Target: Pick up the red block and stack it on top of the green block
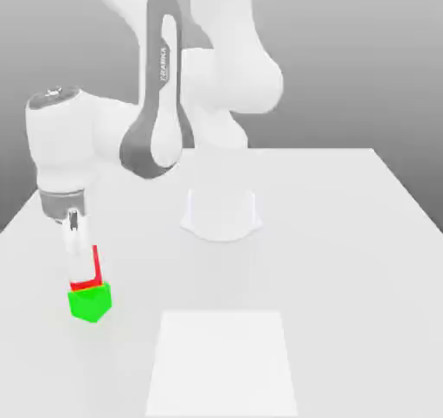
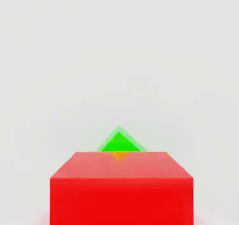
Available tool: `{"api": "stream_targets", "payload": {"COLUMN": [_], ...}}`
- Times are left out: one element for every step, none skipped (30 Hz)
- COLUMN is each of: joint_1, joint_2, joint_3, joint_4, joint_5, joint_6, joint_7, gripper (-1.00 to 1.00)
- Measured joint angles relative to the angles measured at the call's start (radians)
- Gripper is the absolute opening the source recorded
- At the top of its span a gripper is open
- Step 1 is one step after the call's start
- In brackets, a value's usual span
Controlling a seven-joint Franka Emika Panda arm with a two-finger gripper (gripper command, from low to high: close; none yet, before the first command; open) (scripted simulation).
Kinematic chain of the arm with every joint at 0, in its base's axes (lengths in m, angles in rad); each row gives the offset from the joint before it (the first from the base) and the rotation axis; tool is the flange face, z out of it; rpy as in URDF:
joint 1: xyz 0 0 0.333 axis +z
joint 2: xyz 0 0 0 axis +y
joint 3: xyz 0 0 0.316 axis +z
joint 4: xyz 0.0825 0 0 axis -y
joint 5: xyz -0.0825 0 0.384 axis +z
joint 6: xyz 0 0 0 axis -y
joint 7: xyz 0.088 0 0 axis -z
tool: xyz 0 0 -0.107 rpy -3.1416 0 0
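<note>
Since the small matte red cube [image 2: 121, 201] appears seated atop the small matte green cube [image 1: 90, 305], the white robot gripper [image 1: 84, 278], whose jaws I can't judge spread or pinching, should release fully, then rise straight.

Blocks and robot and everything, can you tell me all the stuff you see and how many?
red block: one, bright red, on top of the green block, down by the gripper
green block: one, bright green, under the red block, toward the exterior view's left
table: one, pale grey, under everything
flat square patch: one, white, on the table, nearest the exterior view's camera
robot arm: one, white with dark grey parts, standing behind the blocks
gripper: one, whitish, at the red block
</note>
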State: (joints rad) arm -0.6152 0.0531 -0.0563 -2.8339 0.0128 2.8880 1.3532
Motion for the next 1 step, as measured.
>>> {"api": "stream_targets", "payload": {"joint_1": [0.000], "joint_2": [0.000], "joint_3": [0.000], "joint_4": [0.000], "joint_5": [0.000], "joint_6": [0.000], "joint_7": [0.000], "gripper": [1.00]}}
